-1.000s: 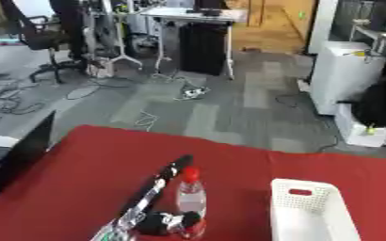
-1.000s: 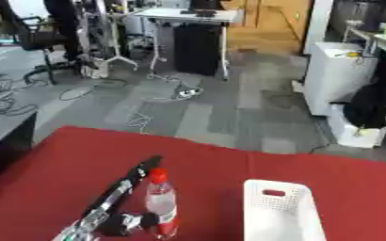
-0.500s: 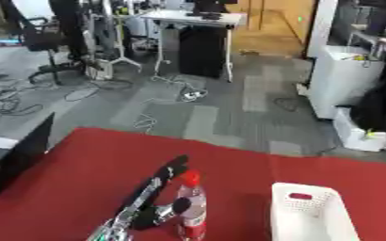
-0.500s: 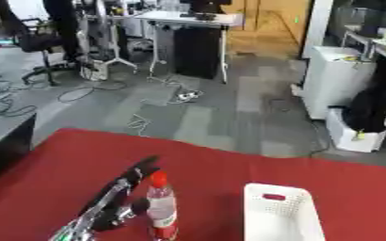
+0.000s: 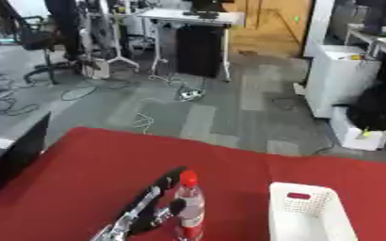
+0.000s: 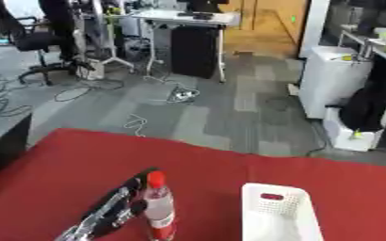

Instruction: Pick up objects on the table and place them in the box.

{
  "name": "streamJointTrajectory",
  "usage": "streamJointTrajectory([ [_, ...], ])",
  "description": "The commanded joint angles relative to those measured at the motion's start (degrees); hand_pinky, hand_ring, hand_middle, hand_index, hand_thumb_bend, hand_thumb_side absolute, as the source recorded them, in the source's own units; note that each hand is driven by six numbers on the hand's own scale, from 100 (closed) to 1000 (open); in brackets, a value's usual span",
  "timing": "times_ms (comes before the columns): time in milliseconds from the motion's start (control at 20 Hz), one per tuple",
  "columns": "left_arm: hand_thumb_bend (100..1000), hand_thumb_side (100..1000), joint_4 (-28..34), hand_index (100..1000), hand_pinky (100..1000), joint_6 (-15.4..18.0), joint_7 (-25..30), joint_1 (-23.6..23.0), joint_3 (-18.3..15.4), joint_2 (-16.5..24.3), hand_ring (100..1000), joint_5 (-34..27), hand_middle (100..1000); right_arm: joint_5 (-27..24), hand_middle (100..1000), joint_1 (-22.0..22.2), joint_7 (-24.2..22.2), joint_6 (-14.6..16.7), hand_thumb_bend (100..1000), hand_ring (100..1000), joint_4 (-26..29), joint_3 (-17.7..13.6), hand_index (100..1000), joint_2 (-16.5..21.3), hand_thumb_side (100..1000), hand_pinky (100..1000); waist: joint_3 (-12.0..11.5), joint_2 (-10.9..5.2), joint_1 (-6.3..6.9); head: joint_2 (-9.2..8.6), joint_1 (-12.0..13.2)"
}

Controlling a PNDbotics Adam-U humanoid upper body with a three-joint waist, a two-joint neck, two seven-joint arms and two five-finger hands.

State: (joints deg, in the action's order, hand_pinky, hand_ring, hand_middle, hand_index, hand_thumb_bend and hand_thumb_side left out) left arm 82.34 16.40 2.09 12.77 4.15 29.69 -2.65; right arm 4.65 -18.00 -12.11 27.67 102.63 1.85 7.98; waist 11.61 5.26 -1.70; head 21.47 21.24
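The bottle (image 5: 189,207) stands upright on the red table (image 5: 73,174), red cap up, long axis vertical, just left of the white box (image 5: 308,214). The left hand (image 5: 151,212) is open beside the bottle's body. The right hand is out of sight.

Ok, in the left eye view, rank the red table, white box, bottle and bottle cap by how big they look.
1. red table, largest by far.
2. white box, though the frame edge cuts it off.
3. bottle, beside the left hand, also cut off below.
4. bottle cap, smallest.
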Motion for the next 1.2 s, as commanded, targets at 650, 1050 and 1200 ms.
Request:
streamJointTrajectory([
  [650, 732, 904, -0.67, 1000, 1000, -3.19, 4.38, 1.97, 1.31, -1.22, 970, -14.34, 1000, -0.31, 862, -0.47, -0.40, -0.29, 100, 859, 0.93, -0.30, 845, 0.06, 962, 878, 0.42, -0.38, 0.57, -0.39, -0.09],
  [1050, 722, 875, -0.48, 1000, 1000, -3.72, 5.57, 2.26, 1.74, -2.16, 956, -16.32, 1000, -0.31, 862, -0.55, -0.41, -0.34, 100, 859, 0.94, -0.38, 845, -0.05, 960, 877, 0.40, -0.44, 0.53, -0.38, -0.21],
  [1200, 687, 827, -0.61, 1000, 1000, -3.30, 5.62, 2.28, 1.86, -2.47, 943, -14.51, 1000, -0.28, 862, -0.61, -0.37, -0.33, 100, 859, 0.93, -0.41, 845, -0.10, 959, 877, 0.43, -0.44, 0.49, -0.37, -0.29],
])
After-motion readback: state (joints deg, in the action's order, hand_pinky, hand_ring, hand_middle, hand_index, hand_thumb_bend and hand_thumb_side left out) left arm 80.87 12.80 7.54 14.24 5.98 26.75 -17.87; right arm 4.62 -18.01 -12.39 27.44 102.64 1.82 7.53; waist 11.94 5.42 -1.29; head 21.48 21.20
